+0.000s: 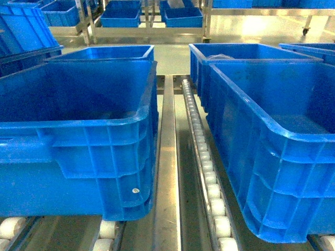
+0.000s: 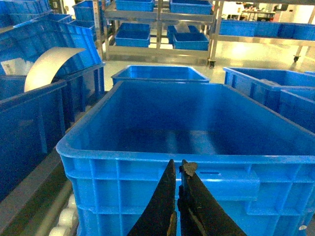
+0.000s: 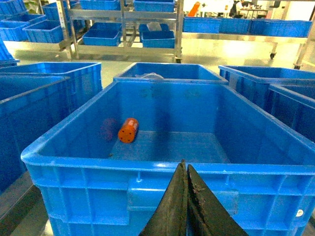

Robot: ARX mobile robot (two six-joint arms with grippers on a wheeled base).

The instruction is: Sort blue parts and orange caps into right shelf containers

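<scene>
We face two blue crates on roller rails, the left crate (image 1: 78, 130) and the right crate (image 1: 282, 157), with more crates behind. The sort looks barely begun: one orange cap (image 3: 128, 130) lies on the right crate's floor near its far left corner, and no blue parts show anywhere. The left crate appears empty (its floor is bare in the wrist view). Our left gripper (image 2: 178, 169) and right gripper (image 3: 185, 169) hover clenched, holding nothing.
</scene>
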